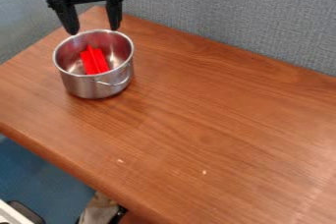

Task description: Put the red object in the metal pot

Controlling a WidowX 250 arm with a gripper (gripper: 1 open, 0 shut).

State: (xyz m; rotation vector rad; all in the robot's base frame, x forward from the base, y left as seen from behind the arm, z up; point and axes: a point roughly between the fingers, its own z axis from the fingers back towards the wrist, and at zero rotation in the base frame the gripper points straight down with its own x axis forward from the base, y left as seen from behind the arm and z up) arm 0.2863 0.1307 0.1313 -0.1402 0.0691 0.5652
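The red object [94, 60] lies inside the metal pot [94, 81], which stands on the left part of the wooden table [210, 110]. Its small handle points toward the front. My gripper [86, 20] hangs just above and behind the pot's far rim, fingers pointing down. It is open, with nothing between the two black fingers [59, 17].
A grey-blue wall runs behind the table. The table's left and front edges drop off to a blue floor. Some pale clutter shows at the bottom left below the edge.
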